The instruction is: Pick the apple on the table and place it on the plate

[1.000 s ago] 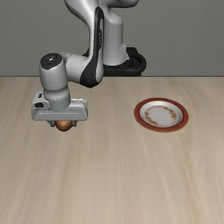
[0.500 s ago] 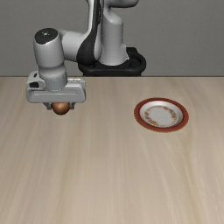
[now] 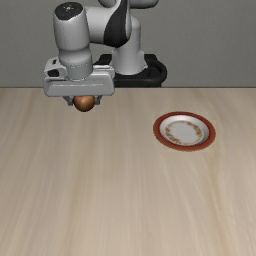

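Gripper (image 3: 84, 98) is pinching the apple (image 3: 85, 103) btwn its fingers, w/ the fruit showing just under the hand. Compared w/ a sec ago, the whole hand is sitting higher in the exterior view and is shifting toward that view's right. Before, it was low over the surface (image 3: 120, 190) on the view's left; now it's up near the far edge, w/ the apple riding along and hanging clear of the wood.

So the pick looks done. The grasp is holding thru the lift and the arm is moving into the carry phase.

The plate (image 3: 160, 131) is sitting unmoved on the surface, well apart from the apple, over on the view's right and lower in the view.

Judging from this, what's remaining is the traverse across to the plate, the descent and the release. Main risk is prob. the round fruit slipping during the swing, or rolling off the shallow plate if let go too high.
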